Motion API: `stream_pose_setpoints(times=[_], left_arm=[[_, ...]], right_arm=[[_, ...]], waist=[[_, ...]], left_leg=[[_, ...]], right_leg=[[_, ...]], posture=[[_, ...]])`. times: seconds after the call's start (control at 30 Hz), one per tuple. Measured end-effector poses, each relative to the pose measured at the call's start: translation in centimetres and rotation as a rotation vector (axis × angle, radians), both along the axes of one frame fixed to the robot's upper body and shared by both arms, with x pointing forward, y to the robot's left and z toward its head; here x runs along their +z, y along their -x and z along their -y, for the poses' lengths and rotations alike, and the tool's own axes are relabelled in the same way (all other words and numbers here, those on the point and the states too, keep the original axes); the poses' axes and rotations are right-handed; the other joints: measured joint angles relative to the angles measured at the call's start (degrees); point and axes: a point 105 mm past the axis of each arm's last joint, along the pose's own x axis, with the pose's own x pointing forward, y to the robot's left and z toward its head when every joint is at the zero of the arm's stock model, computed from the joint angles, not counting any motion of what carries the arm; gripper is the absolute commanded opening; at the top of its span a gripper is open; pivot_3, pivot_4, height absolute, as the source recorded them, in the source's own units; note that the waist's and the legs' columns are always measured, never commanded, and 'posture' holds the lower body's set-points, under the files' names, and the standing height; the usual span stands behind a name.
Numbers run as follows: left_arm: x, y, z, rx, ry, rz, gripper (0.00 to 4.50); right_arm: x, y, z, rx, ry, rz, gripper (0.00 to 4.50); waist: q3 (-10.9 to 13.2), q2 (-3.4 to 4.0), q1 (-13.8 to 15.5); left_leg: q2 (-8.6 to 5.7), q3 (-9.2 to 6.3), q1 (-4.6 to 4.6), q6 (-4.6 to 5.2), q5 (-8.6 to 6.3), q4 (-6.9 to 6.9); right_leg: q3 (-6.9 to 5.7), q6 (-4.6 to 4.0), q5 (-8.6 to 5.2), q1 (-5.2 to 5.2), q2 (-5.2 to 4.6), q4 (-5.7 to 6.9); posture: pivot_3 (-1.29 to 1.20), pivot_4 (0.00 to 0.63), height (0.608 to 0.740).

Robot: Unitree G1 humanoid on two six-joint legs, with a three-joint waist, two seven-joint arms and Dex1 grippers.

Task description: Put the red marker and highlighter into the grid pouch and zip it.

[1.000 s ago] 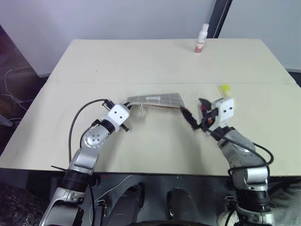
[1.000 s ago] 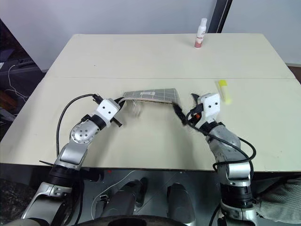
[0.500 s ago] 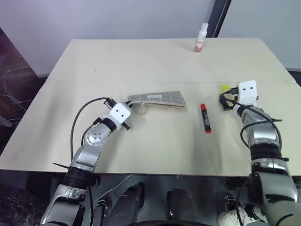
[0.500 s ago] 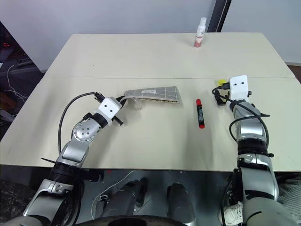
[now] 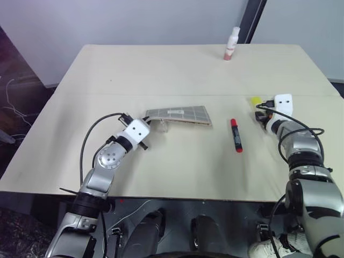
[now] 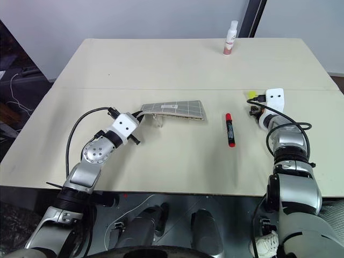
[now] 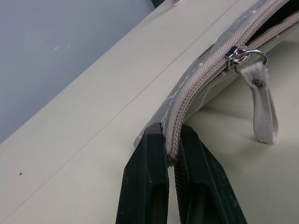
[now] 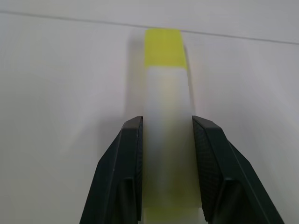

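Left end effector (image 7: 170, 156) pinching the zip edge of the grid pouch (image 5: 179, 114), mid-surface (image 5: 161, 70). Right end effector (image 8: 166, 133) pressed against both sides of the highlighter (image 8: 166, 121), lying near the right edge. Red marker (image 5: 235, 135) flat between pouch and highlighter, apart from both.

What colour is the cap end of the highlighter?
Bright yellow on the highlighter, with a pale, whitish body; the right wrist view shows it best.

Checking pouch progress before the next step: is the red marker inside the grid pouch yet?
No, the red marker lies bare on the table, apart from the grid pouch and to its right.
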Motion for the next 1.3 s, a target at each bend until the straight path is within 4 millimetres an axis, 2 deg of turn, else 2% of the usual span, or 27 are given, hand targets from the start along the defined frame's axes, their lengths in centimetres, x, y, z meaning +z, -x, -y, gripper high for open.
stream_pose_setpoints(times=[0.1, 0.17, 0.2, 0.23, 0.27, 0.33, 0.43, 0.5, 0.73, 0.83, 0.97, 1.17, 1.3], left_arm=[[0.0, 0.0, 0.2, -0.006, -0.001, 0.001, 0.00], [0.2, -0.1, 0.5, -0.023, -0.007, 0.011, 0.00], [0.3, -0.1, 0.7, -0.029, -0.009, 0.015, 0.00], [0.5, -0.3, 0.9, -0.036, -0.014, 0.020, 0.00], [0.6, -0.4, 0.9, -0.038, -0.019, 0.022, 0.00], [0.6, -0.7, 1.0, -0.044, -0.027, 0.022, 0.00], [0.5, -1.1, 0.7, -0.038, -0.038, 0.019, 0.00], [0.3, -1.2, 0.5, -0.033, -0.043, 0.013, 0.00], [0.4, -1.3, 0.8, -0.052, -0.046, 0.027, 0.00], [0.4, -1.3, 0.9, -0.054, -0.049, 0.031, 0.00], [0.4, -1.3, 1.0, -0.056, -0.052, 0.033, 0.00], [0.5, -1.3, 1.0, -0.057, -0.054, 0.035, 0.00], [0.5, -1.2, 1.1, -0.059, -0.053, 0.037, 0.00]], right_arm=[[2.9, 0.4, -3.0, 0.179, 0.012, 0.151, 0.91], [5.8, 2.2, -7.0, 0.416, -0.010, 0.267, 0.91], [6.5, 3.4, -8.9, 0.530, -0.017, 0.295, 0.91], [7.1, 5.5, -11.2, 0.684, -0.017, 0.314, 0.91], [7.1, 7.1, -13.2, 0.804, -0.025, 0.308, 0.91], [5.7, 10.2, -15.1, 0.970, -0.017, 0.224, 0.91], [2.4, 13.2, -15.0, 1.082, 0.050, 0.040, 0.91], [1.6, 13.5, -14.6, 1.081, 0.055, -0.007, 0.91], [0.7, 11.0, -11.7, 0.945, 0.156, -0.039, 0.91], [0.5, 10.5, -11.2, 0.928, 0.163, -0.044, 0.91], [1.0, 9.9, -11.3, 0.919, 0.165, -0.025, 0.91], [1.5, 10.5, -12.8, 0.982, 0.114, -0.003, 0.91], [1.3, 9.8, -12.5, 0.933, 0.145, -0.019, 0.91]], waist=[[0.0, 0.00, -0.4], [0.0, 0.00, -0.3], [0.0, 0.00, -0.2], [0.0, 0.00, 0.0], [0.0, 0.00, 0.1], [0.0, 0.00, 0.6], [0.0, 0.00, 1.1], [0.0, -0.03, 1.0], [0.0, -0.04, 1.3], [0.0, -0.04, 1.4], [0.0, -0.04, 1.3], [0.0, -0.04, 1.4], [0.0, -0.04, 1.4]], left_leg=[[0.03, 0.01, -0.01, 0.01, -0.01, -0.05], [0.06, -0.04, -0.04, 0.02, -0.02, -0.07], [0.06, -0.07, -0.06, 0.02, -0.03, -0.10], [0.06, -0.08, -0.06, 0.05, -0.05, -0.10], [0.06, -0.10, -0.04, 0.08, -0.07, -0.08], [0.03, -0.17, -0.05, 0.12, -0.11, -0.06], [-0.03, -0.10, -0.05, 0.16, -0.24, 0.04], [-0.03, 0.05, -0.07, 0.19, -0.25, 0.07], [0.00, 0.08, -0.11, 0.30, -0.19, 0.05], [0.00, 0.08, -0.14, 0.35, -0.21, 0.00], [0.00, 0.08, -0.14, 0.37, -0.21, -0.01], [0.00, 0.08, -0.14, 0.37, -0.21, 0.02], [0.00, 0.08, -0.12, 0.37, -0.21, 0.02]], right_leg=[[0.01, 0.01, 0.00, -0.06, 0.02, 0.00], [0.00, 0.01, 0.00, -0.10, 0.05, 0.00], [-0.02, 0.02, -0.01, -0.10, 0.04, 0.00], [-0.03, 0.02, -0.01, -0.08, 0.04, -0.04], [-0.05, 0.03, -0.01, -0.01, 0.05, -0.11], [-0.12, 0.03, -0.01, 0.10, 0.03, -0.42], [-0.09, 0.02, 0.00, 0.12, -0.03, -0.76], [-0.01, 0.02, 0.06, 0.19, -0.06, -0.77], [0.00, 0.20, 0.16, 0.20, -0.04, -0.76], [0.00, 0.21, 0.17, 0.17, -0.05, -0.76], [0.00, 0.21, 0.17, 0.16, -0.04, -0.76], [0.00, 0.21, 0.17, 0.19, -0.05, -0.76], [0.01, 0.21, 0.18, 0.18, -0.04, -0.75]], posture=[[0.00, 0.150, 0.740], [0.00, 0.150, 0.740], [0.00, 0.150, 0.740], [0.00, 0.150, 0.740], [0.00, 0.150, 0.740], [0.00, 0.150, 0.740], [0.00, 0.150, 0.740], [0.00, 0.150, 0.740], [0.00, 0.150, 0.740], [0.00, 0.150, 0.740], [0.00, 0.150, 0.740], [0.00, 0.150, 0.740], [0.00, 0.150, 0.740]])
